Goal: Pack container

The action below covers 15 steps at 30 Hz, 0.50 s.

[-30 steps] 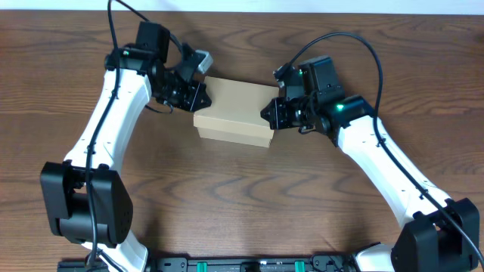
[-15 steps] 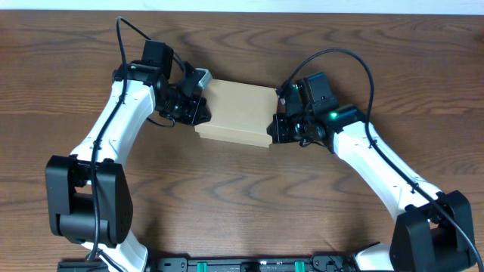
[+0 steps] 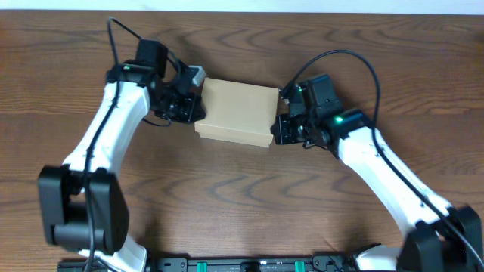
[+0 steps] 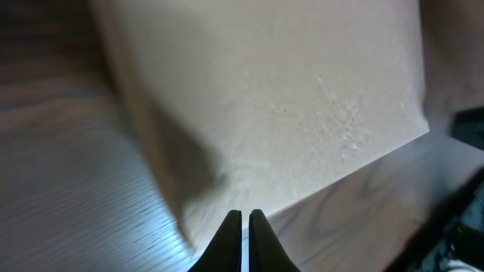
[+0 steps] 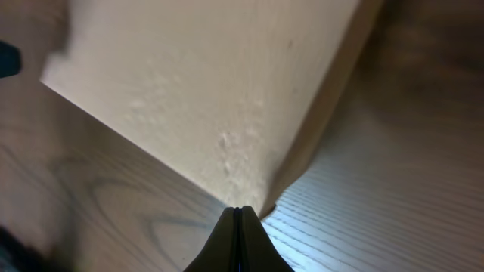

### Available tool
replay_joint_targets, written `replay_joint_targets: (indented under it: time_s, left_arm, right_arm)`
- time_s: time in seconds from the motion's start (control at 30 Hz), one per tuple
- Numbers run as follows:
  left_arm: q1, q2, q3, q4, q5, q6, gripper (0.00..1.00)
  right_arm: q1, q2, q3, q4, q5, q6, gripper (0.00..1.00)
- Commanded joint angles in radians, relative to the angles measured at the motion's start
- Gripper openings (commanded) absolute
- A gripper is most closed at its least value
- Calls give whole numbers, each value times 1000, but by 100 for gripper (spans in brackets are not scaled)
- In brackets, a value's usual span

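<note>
container (image 3: 236, 112) shut, inside unseen; wrist views blurred, its edges cropped there

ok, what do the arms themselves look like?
Left arm and right arm match: white link shells, black joints and wrist housings, a black cable arching over each wrist. Green LED glows on the right forearm. Fingers are thin, black, tapered.

One container (image 3: 237, 112) out here, just the one; two grippers in play, left gripper (image 3: 198, 106) and right gripper (image 3: 278, 127); one table (image 3: 242, 196) beneath it all.
</note>
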Motion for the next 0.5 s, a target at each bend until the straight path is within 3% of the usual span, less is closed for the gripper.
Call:
replay_joint_targets:
  time_s: [0.0, 0.17, 0.47]
  left_arm:
    - [23, -110, 2, -2, -104, -67, 6]
    - [40, -135, -19, 8, -214, -136, 6]
    - [54, -94, -235, 225, -164, -241, 6]
  right_arm:
    - [5, -106, -2, -14, 133, 54, 1]
    - [2, -133, -6, -39, 235, 81, 1]
    - [-3, 21, -39, -6, 307, 193, 1]
